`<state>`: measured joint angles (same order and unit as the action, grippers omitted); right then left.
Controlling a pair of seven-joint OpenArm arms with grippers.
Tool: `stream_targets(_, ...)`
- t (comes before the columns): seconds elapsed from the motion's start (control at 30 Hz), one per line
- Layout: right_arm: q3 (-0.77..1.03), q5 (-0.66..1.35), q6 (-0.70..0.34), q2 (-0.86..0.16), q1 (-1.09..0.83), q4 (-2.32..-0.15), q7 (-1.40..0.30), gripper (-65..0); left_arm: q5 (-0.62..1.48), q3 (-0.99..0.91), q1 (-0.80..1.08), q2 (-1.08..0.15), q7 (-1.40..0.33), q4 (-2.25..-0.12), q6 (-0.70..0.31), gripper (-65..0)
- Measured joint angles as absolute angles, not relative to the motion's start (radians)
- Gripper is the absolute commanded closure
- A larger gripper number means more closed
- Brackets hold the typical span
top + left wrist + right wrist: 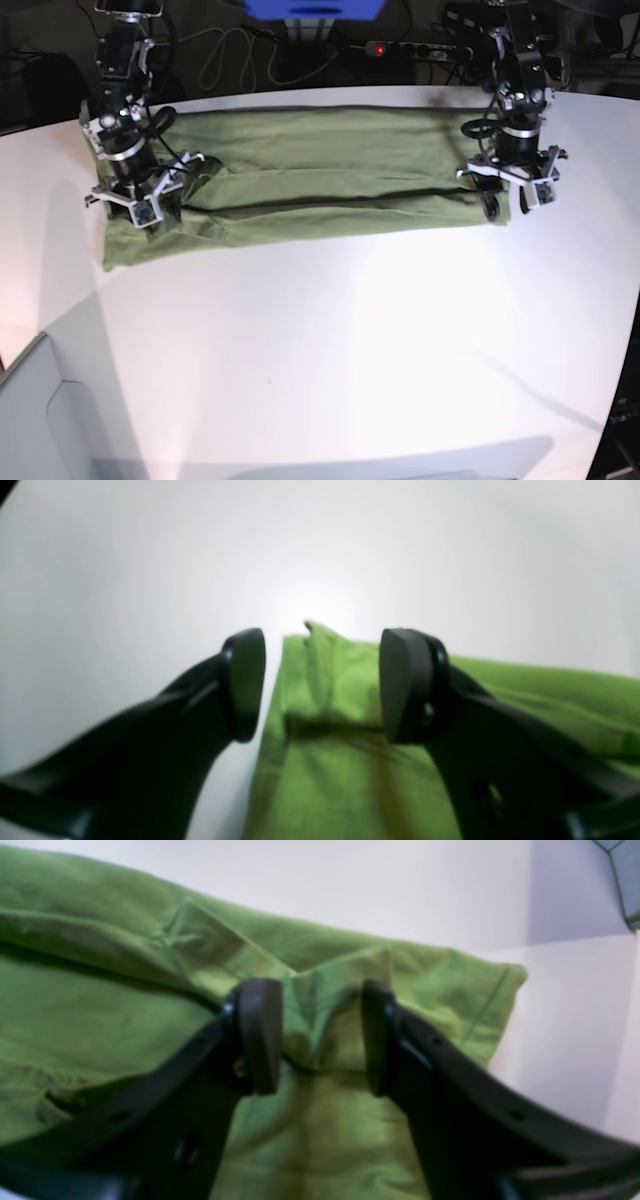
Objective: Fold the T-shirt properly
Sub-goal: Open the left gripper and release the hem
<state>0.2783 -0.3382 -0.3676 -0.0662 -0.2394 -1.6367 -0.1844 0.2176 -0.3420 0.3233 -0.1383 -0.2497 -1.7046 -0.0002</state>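
The green T-shirt lies on the white table as a long band folded lengthwise, running from left to right. My left gripper stands over the band's right end. In the left wrist view the left gripper is open, its fingers straddling the T-shirt's corner, with nothing pinched. At the band's left end is my right gripper. In the right wrist view the right gripper has its jaws apart, and a raised ridge of the T-shirt stands loosely between them.
A power strip with a red light, cables and a blue object sit behind the table's far edge. A grey panel stands at the front left corner. White tabletop stretches in front of the shirt.
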Motion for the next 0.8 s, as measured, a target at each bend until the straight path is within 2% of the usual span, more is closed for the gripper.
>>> stream_targets(0.17,0.279,-0.338,-0.368,-0.066,-0.238,-1.651,-0.184,-26.9,0.218,-0.407,0.262,-0.139,-0.252,-1.691,0.007,-32.9)
stream_targets(0.47,0.275,-0.337,-0.368,-0.066,-0.237,-1.645,-0.184,-26.9,0.210,-0.314,0.181,-0.146,-0.258,-1.557,-0.004,-32.8)
stream_targets(0.7,0.277,-0.337,-0.368,-0.066,-0.237,-1.645,-0.184,-26.9,0.206,-0.317,0.172,-0.144,-0.258,-1.531,0.000,-32.4)
stream_targets(0.8,0.277,-0.337,-0.368,-0.066,-0.237,-1.645,-0.184,-26.9,0.206,-0.317,0.172,-0.141,-0.258,-1.531,-0.001,-25.1)
